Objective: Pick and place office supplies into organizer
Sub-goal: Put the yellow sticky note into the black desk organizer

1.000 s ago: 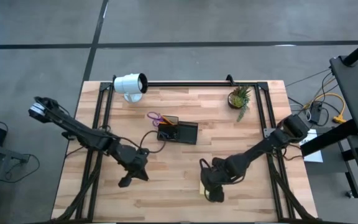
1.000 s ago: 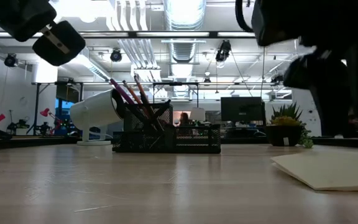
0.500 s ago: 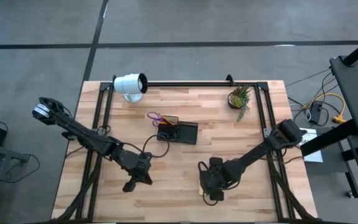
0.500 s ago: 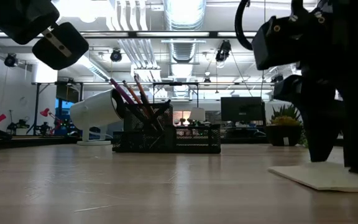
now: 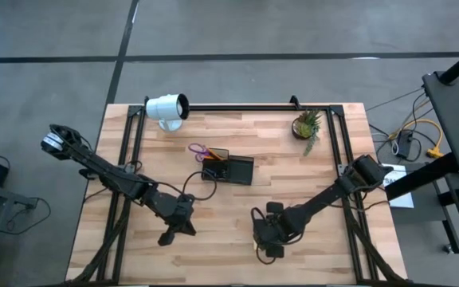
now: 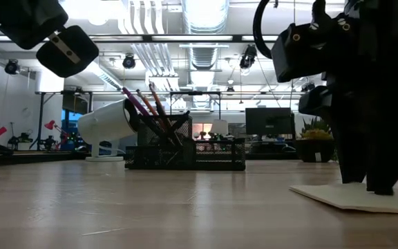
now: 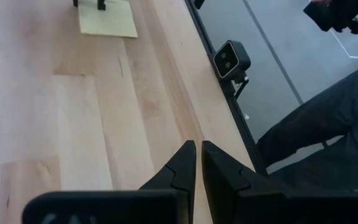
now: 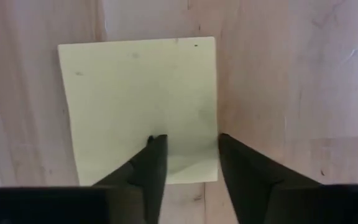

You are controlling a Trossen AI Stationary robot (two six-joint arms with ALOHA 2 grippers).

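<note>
The yellow sticky-note pad (image 8: 138, 99) lies flat on the table near its front edge and also shows in the low view (image 6: 358, 197). My right gripper (image 8: 191, 140) stands over it, open, fingers pointing down; it also shows in the high view (image 5: 265, 247). My left gripper (image 7: 197, 155) is shut and empty, above the table to the left (image 5: 166, 237). The black organizer (image 5: 228, 169) stands mid-table with pens (image 6: 147, 104) leaning in its taller section. Purple-handled scissors (image 5: 198, 150) stand in it. My right gripper comes at the pad from above with open fingers. One fingertip (image 8: 157, 142) stands on the pad's top face near one edge, and the other (image 8: 225, 140) is at the pad's side edge (image 8: 215, 124). In the low view both tips reach down to the pad, which lies flat.
A white cylindrical lamp-like object (image 5: 167, 108) lies at the far left and a small potted plant (image 5: 307, 125) stands at the far right. A small camera (image 7: 229, 59) hangs off the table's near edge. Bare wood lies between the two arms.
My right gripper has come down onto the pad and gone a little toward the table's left edge. The pad has slid slightly left with it. My left gripper has shifted a little toward the near edge.
</note>
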